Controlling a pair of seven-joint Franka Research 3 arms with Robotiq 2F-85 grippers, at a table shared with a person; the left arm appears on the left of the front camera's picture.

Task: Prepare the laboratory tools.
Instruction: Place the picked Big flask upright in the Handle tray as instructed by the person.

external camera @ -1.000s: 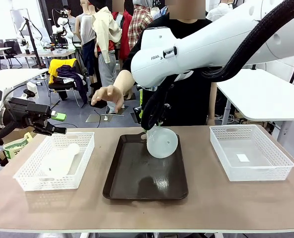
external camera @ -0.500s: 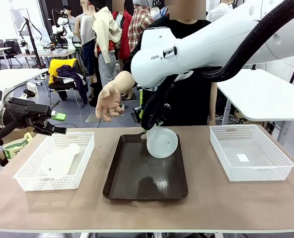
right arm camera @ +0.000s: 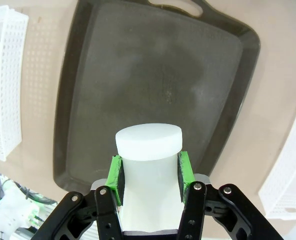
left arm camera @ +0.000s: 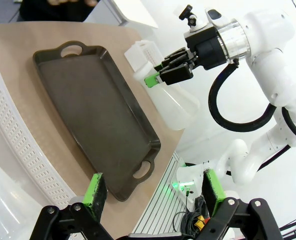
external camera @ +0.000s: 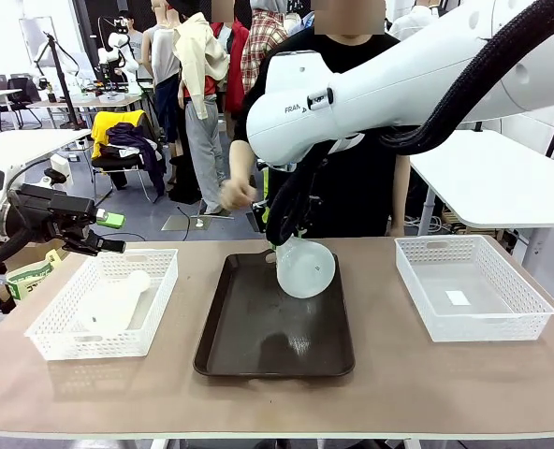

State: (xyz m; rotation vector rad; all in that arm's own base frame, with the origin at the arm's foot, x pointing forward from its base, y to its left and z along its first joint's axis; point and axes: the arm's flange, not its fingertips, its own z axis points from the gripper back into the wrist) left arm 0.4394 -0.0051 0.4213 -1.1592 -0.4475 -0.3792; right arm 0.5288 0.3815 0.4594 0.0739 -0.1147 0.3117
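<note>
Right gripper (right arm camera: pixel 149 172) is clamped narrow on the neck of a flask (right arm camera: pixel 148 142). Green pads are pressed to both sides, and the base is pointed toward the front camera. The flask is held tilted just under the gripper, apparently clear of the tray floor. No motion is noted in this arm over the last second.

Left gripper (left arm camera: pixel 154 189) is spread wide with nothing held. It is parked off the table edge, with the left basket (external camera: pixel 90 344) just ahead of and below its fingertips. The second flask (external camera: pixel 118 299) is laid on its side in that basket, untouched.

The right basket (external camera: pixel 483 329) is set well off to the right gripper's other side. A small white slip (external camera: pixel 458 297) is seen in it, print too small to be read.

The one change is farthest out. The person's hand (external camera: pixel 235 195), stretched out open-palmed beyond the right gripper half a second ago, is now pulled back to the body. Judged: the gesture is finished, the space over the tray is freed, and the flask can be set down. The second flask is not yet fetched.

Writing: "FRAN" is read on the right arm (external camera: pixel 371 89) casing, the rest lost round the curve. No other label is legible.
</note>
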